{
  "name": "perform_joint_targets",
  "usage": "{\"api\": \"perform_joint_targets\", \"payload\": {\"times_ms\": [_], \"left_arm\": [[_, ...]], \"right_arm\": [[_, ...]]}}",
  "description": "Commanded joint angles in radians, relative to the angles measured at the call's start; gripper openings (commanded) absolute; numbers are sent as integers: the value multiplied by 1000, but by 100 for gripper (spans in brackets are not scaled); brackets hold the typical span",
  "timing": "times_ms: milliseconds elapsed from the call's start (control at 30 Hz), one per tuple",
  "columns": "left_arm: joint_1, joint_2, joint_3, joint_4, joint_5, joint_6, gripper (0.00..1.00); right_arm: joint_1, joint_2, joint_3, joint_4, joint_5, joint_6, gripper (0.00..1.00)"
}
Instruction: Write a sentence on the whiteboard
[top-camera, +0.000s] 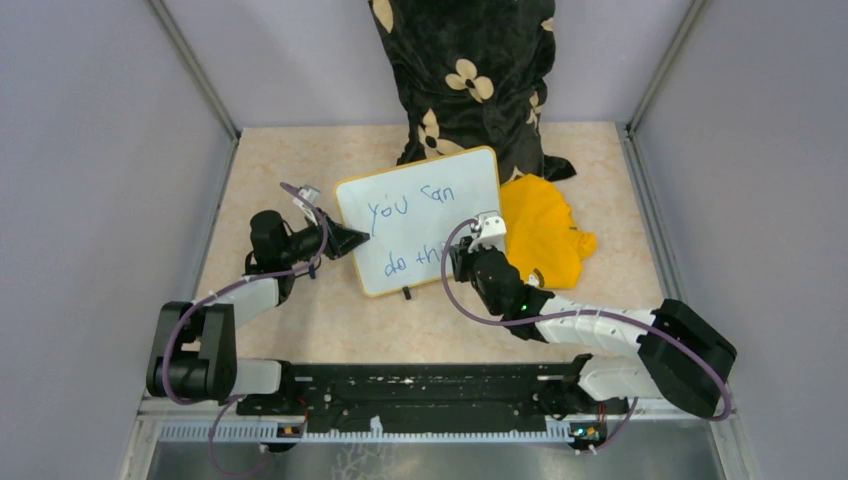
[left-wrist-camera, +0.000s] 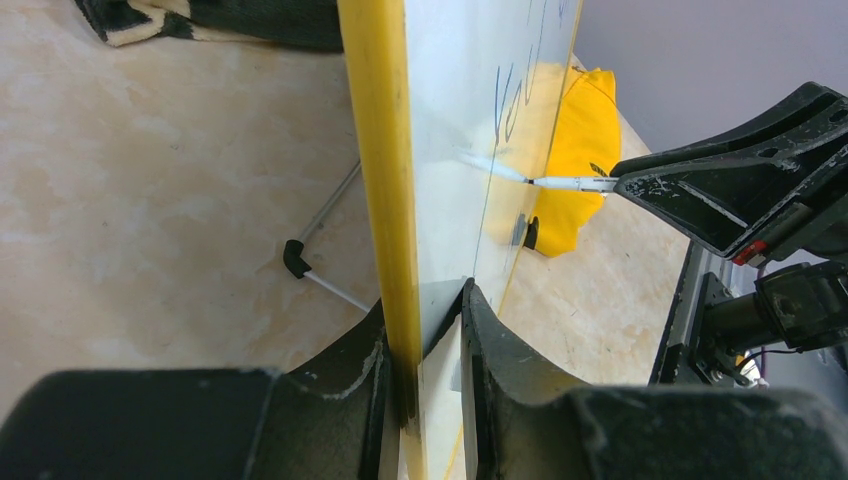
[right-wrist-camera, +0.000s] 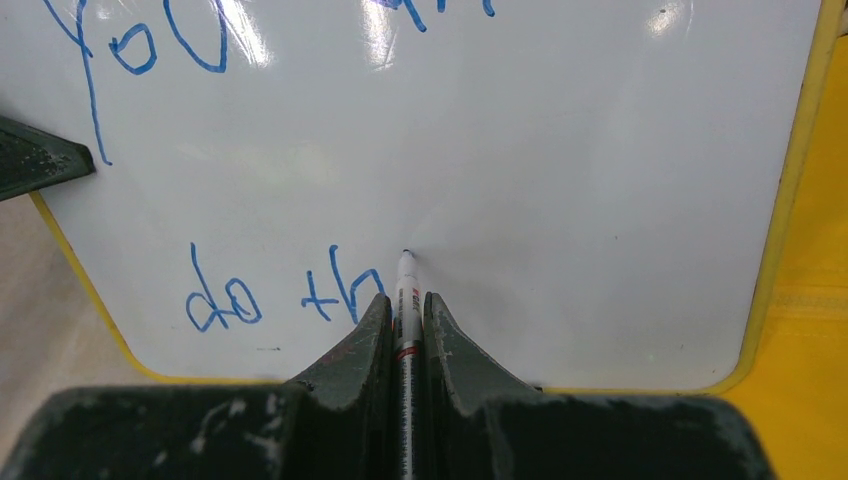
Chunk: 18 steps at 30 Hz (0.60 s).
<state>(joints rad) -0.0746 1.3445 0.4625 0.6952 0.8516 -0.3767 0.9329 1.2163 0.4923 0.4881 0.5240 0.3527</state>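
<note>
Top external view, beige marbled tabletop (top-camera: 330, 322), grey walls (top-camera: 90, 150), left claw (left-wrist-camera: 425, 308) clamping whiteboard (top-camera: 425, 215), right claw (right-wrist-camera: 405, 305) gripping marker (right-wrist-camera: 406, 272)

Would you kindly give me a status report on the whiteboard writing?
Left gripper shut on the whiteboard edge. Right gripper shut on the marker, tip at the board. Sentence reads "you can do th", unfinished. Nothing blocking; yellow cloth lies beside.
</note>
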Motion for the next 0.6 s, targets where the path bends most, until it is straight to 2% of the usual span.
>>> {"api": "perform_joint_targets", "payload": {"times_ms": [0, 300, 567], "left_arm": [[-5, 19, 5, -63, -100, 93, 0], [-5, 20, 5, -65, -101, 93, 0], [-5, 21, 5, -65, -101, 91, 0]], "right_arm": [[-20, 11, 34, 61, -13, 9, 0], [-23, -5, 17, 50, -13, 18, 0], [-22, -148, -9, -18, -1, 14, 0]]}}
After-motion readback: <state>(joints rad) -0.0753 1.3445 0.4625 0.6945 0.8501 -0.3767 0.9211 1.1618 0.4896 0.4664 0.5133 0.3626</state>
